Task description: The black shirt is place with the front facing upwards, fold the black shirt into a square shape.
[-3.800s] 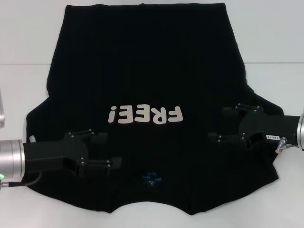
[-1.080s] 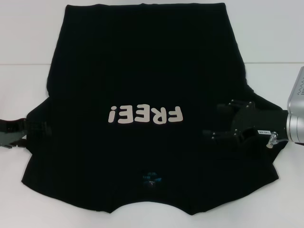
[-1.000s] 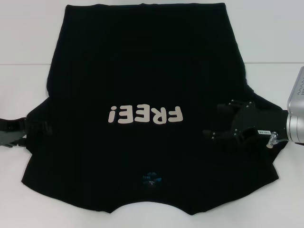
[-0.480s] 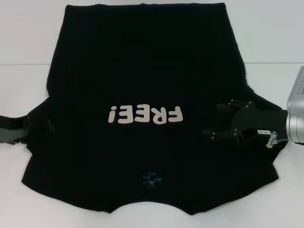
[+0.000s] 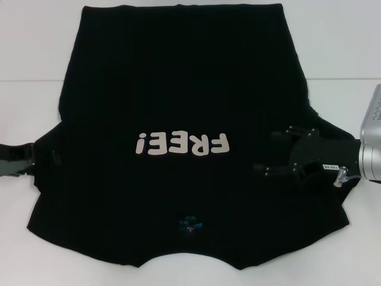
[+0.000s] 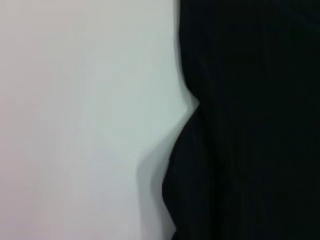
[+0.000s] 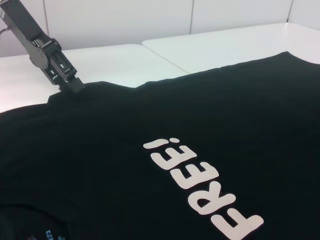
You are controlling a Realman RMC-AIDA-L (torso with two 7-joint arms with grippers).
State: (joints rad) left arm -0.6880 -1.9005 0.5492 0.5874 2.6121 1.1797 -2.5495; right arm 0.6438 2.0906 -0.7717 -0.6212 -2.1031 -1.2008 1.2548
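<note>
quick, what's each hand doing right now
Left hand: at the edge of the black shirt, by its sleeve; open or shut cannot be told.
Right hand: open, over the opposite sleeve, holding nothing.

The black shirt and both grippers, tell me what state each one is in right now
black shirt: spread flat on the white table, front up, unfolded, "FREE!" lettering showing.
left gripper: at the shirt's left sleeve edge.
right gripper: fingers open, over the right sleeve, holding nothing.
</note>
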